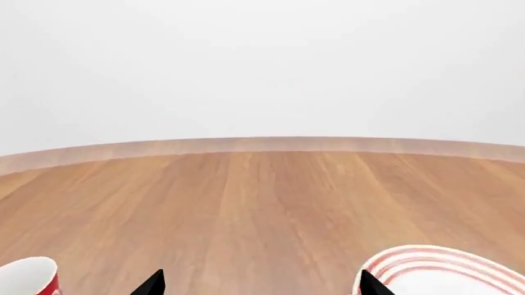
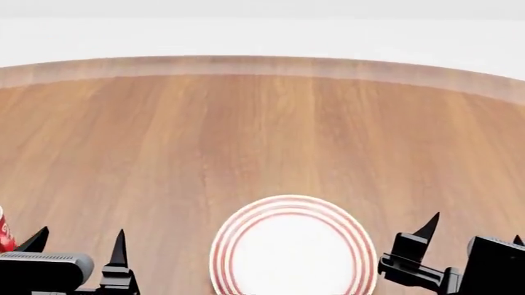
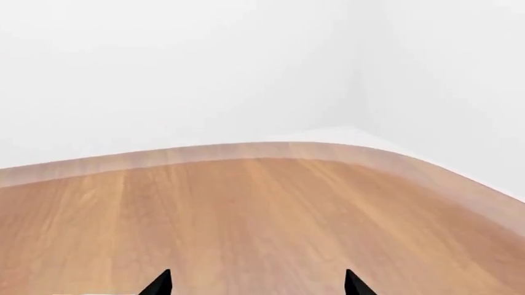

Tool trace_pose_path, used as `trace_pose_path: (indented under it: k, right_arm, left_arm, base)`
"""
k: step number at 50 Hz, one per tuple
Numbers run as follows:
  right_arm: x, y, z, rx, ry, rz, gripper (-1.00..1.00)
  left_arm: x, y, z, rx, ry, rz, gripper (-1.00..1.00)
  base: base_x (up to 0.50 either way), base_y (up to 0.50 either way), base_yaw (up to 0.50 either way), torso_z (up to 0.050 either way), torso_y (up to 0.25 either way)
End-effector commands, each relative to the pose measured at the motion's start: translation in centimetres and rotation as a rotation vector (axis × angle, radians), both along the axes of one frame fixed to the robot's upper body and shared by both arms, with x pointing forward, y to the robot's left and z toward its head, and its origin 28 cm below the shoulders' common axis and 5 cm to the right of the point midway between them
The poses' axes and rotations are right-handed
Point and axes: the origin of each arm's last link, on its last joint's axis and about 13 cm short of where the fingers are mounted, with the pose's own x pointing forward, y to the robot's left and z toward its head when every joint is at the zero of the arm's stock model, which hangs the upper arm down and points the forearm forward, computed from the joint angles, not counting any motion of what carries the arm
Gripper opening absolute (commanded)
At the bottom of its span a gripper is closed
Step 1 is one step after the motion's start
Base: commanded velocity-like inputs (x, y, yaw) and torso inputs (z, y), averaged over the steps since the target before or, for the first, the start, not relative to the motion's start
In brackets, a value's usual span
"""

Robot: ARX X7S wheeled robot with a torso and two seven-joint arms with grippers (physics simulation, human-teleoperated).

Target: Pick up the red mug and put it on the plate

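Observation:
The plate (image 2: 293, 252), white with red rings, lies on the wooden table at the near middle of the head view. Its rim also shows in the left wrist view (image 1: 443, 267). The red mug (image 2: 4, 230) shows only as a red sliver at the head view's left edge. Its white inside and red wall show in the left wrist view (image 1: 31, 278). My left gripper (image 2: 78, 243) is open and empty between mug and plate; it also shows in the left wrist view (image 1: 260, 284). My right gripper (image 2: 474, 227) is open and empty, right of the plate; it also shows in the right wrist view (image 3: 256, 284).
The round wooden table (image 2: 262, 135) stretches away to a curved far edge (image 2: 262, 61) with a white wall behind. Its edge curves round at the right in the right wrist view (image 3: 443, 178).

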Motion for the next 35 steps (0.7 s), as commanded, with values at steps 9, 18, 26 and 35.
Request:
trace_pose_path:
  k: [9, 18, 26, 35]
  right_arm:
    - [0.0, 0.0, -0.3, 0.006, -0.005, 0.0, 1.0]
    - [0.3, 0.1, -0.5, 0.001, 0.016, -0.009, 1.0]
    - [0.4, 0.1, -0.8, 0.009, 0.017, 0.005, 1.0]
    - [0.7, 0.1, -1.2, 0.008, 0.029, 0.01, 1.0]
  left_arm:
    - [0.0, 0.1, 0.0, -0.011, -0.017, 0.009, 1.0]
    - [0.1, 0.0, -0.2, -0.012, -0.013, 0.006, 1.0]
    - [0.4, 0.4, -0.6, -0.025, 0.031, 0.083, 1.0]
    - [1.2, 2.2, -1.0, -0.071, 0.067, 0.348, 1.0]
  base:
    - [0.5, 0.0, 0.0, 0.0, 0.0]
    - [0.27, 0.0, 0.0, 0.0, 0.001]
    - [0.0, 0.0, 0.0, 0.0, 0.0]
    - [0.0, 0.0, 0.0, 0.0, 0.0]
